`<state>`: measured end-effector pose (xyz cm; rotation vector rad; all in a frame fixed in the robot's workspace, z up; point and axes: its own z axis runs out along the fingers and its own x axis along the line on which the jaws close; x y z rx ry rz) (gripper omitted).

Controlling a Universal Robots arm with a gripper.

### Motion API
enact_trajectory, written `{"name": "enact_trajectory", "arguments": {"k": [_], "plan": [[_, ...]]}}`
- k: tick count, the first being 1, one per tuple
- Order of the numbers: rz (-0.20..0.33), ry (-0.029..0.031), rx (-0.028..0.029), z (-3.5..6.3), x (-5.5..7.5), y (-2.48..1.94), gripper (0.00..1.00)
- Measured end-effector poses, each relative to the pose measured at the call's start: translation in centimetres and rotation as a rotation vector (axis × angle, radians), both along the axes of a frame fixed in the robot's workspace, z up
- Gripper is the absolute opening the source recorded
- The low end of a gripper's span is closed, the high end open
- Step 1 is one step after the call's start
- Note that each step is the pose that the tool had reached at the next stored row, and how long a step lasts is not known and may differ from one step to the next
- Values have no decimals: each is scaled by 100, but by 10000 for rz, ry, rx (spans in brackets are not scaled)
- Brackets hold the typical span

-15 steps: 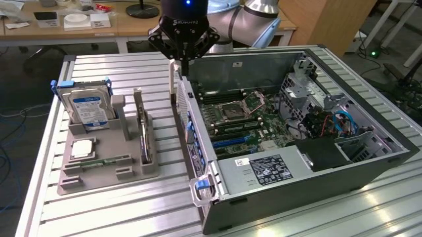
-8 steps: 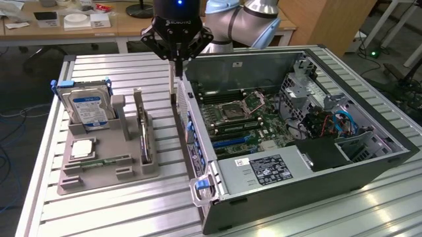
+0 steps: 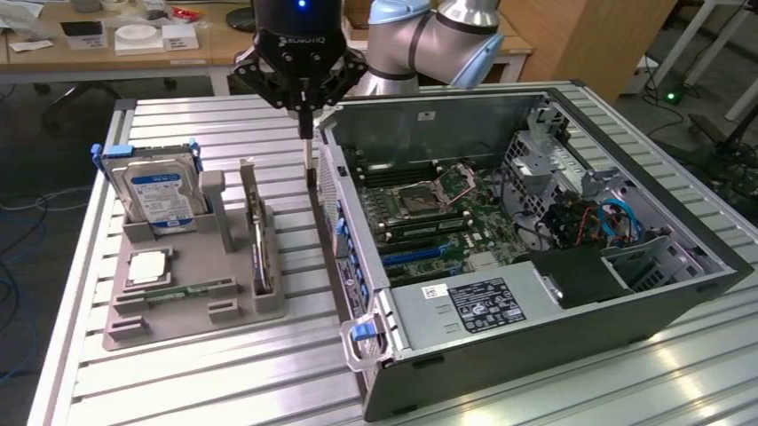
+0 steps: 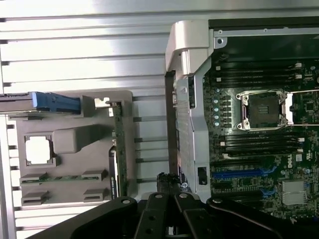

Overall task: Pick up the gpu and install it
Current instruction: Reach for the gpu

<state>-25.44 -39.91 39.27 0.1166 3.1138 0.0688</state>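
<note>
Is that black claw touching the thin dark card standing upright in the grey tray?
Apart. The exterior view shows the gripper hanging beside the open computer case, bare table slats between it and the gpu.

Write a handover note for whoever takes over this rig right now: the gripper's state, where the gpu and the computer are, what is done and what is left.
Gripper: shut, holding nothing, hanging over the gap between the grey holder and the computer case.
gpu: standing on edge in the grey holder, on the side nearest the case; the gripper is not touching it.
Computer case: side open, motherboard exposed, no card in its blue slot.
Done: nothing of the job shows as done.
Left: the gpu is not yet picked up and not yet installed.
</note>
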Motion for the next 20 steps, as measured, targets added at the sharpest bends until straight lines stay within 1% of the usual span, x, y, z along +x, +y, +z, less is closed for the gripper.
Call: {"name": "enact_trajectory", "arguments": {"k": [20], "plan": [[0,1,0,-1,-434,0,10]]}}
